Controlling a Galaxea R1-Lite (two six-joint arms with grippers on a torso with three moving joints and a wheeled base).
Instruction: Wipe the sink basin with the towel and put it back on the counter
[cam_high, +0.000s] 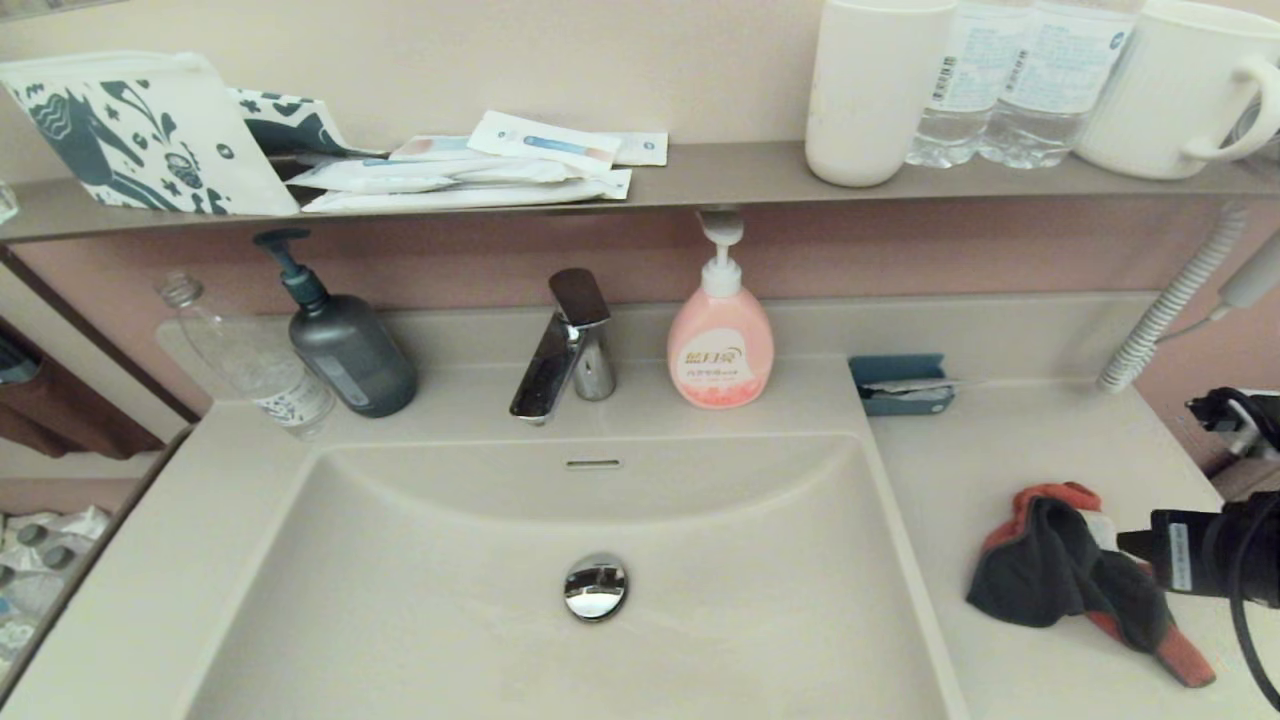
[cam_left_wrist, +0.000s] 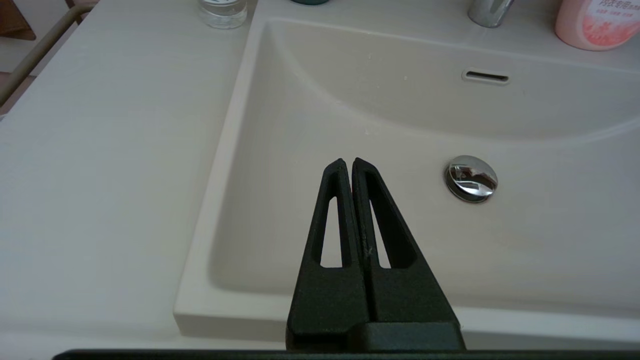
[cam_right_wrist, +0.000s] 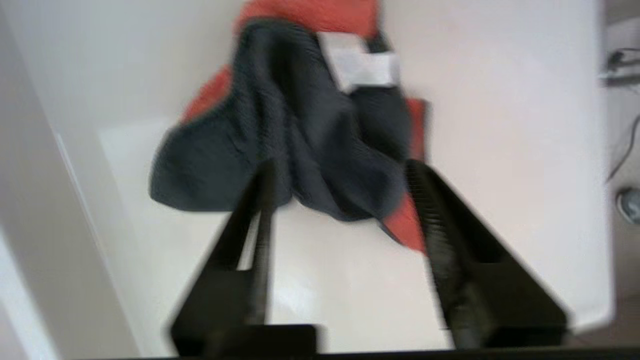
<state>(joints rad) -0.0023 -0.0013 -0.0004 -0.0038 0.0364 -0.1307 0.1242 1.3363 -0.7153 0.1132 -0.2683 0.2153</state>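
Right end effector (cam_right_wrist: 340, 170) apparently open; left (cam_left_wrist: 347, 162) closed.

The beige counter (cam_high: 1000, 460) carried the crumpled towel (cam_high: 1060, 570) just ahead of the right gripper's (cam_right_wrist: 340, 170) spread jaws, while the shelf (cam_high: 720, 175) bore sachets (cam_high: 470, 175), a pouch (cam_high: 130, 130) and cups (cam_high: 875, 90).

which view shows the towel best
The head view: the whole towel lies crumpled on the counter right of the sink basin, grey face up, red-orange at its edges. The right wrist view shows it blurred, beyond the open right gripper. The left wrist view shows none of it.
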